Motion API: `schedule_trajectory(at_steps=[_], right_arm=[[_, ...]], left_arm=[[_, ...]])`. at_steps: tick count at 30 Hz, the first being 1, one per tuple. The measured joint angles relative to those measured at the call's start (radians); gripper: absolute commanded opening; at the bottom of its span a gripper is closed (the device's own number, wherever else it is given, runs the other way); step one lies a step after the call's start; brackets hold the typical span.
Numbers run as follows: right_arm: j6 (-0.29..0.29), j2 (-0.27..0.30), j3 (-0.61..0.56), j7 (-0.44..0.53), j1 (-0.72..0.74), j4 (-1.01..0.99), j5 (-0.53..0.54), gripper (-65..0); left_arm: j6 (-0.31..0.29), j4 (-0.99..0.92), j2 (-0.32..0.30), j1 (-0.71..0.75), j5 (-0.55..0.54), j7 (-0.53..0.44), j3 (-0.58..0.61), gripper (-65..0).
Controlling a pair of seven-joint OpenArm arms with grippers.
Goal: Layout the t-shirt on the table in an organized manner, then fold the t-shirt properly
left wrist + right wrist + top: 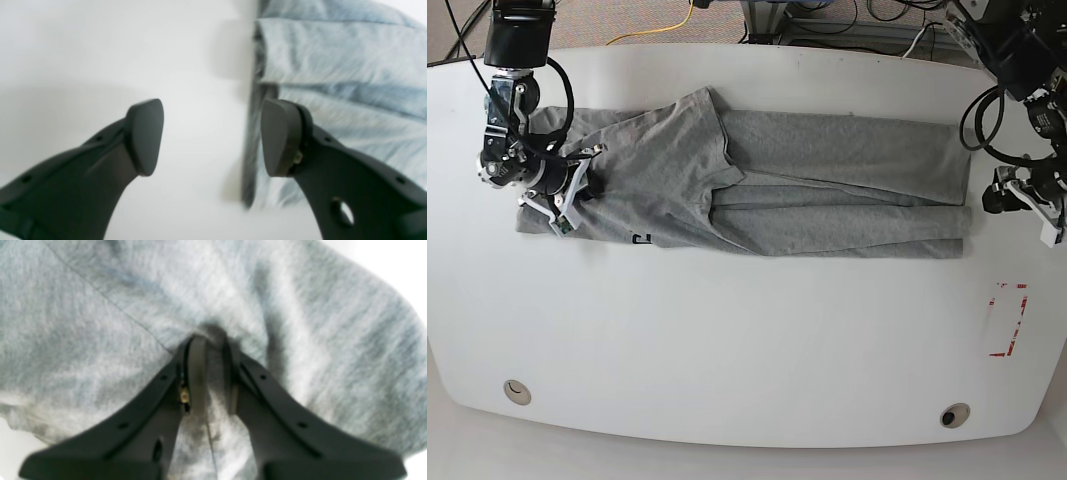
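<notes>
The heather-grey t-shirt (827,190) lies stretched across the far half of the white table (727,340), folded lengthwise, with a bit of dark lettering at its near edge. My right gripper (575,190) is at the shirt's left end and is shut on a pinch of its fabric (100,323), which bunches between the fingers around the gripper (213,373). My left gripper (999,200) is open and empty at the shirt's right end. In the left wrist view the gripper (211,136) stands over bare table (100,66), and one finger overlaps the shirt's edge (333,66).
A red dashed-rectangle marking (1009,320) is on the table near the right edge. Two round grommet holes (517,391) (954,413) sit near the front edge. Cables (667,25) and equipment lie on the floor behind the table.
</notes>
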Motion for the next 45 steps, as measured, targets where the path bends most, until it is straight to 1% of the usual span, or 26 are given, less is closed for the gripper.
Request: schedule_trajectory(at_steps=[3,9,19,24,27,30,35,36,38,40,45], right_arm=[[0.0,0.0,0.0,-0.002,0.0,0.0,-0.003,-55.5],[0.0,0.0,0.001,0.0,0.0,0.0,-0.003,-55.5],[0.0,-0.011,0.01,-0.002,0.0,0.0,-0.005,-55.5],[0.0,-0.011,0.01,-0.001,0.0,0.0,-0.005,-55.5],[0.0,-0.011,0.01,-0.002,0.0,0.0,-0.005,-55.5],[0.0,-0.011,0.01,-0.001,0.0,0.0,-0.005,-55.5],[0.0,-0.011,0.01,-0.002,0.0,0.0,-0.005,-55.5],[0.0,-0.011,0.01,-0.002,0.0,0.0,-0.005,-55.5],[0.0,-0.011,0.01,-0.001,0.0,0.0,-0.005,-55.5],[0.0,-0.011,0.01,-0.002,0.0,0.0,-0.006,-55.5],[-0.001,-0.011,0.01,-0.001,0.0,0.0,-0.005,-55.5]], left_arm=[[0.001,-0.051,0.004,-0.005,-0.002,-0.035,0.032,-22.2],[0.0,-0.118,0.018,-0.018,0.005,-0.031,0.114,-22.2],[0.0,-0.166,0.026,-0.037,-0.012,-0.074,0.18,-22.2],[0.0,-0.165,0.027,-0.042,-0.016,-0.083,0.243,-23.2],[0.0,-0.164,0.029,-0.042,-0.023,-0.086,0.28,-27.4],[0.0,-0.162,0.031,-0.042,-0.027,-0.087,0.301,-32.9],[0.0,-0.162,0.035,-0.036,-0.027,-0.085,0.304,-46.9],[0.0,-0.163,0.035,-0.036,-0.027,-0.086,0.305,-50.7],[0.0,-0.163,0.034,-0.034,-0.026,-0.083,0.305,-55.1],[0.0,-0.163,0.032,-0.032,-0.022,-0.082,0.305,-57.6],[0.0,-0.162,0.031,-0.024,-0.026,-0.083,0.305,-58.6]])
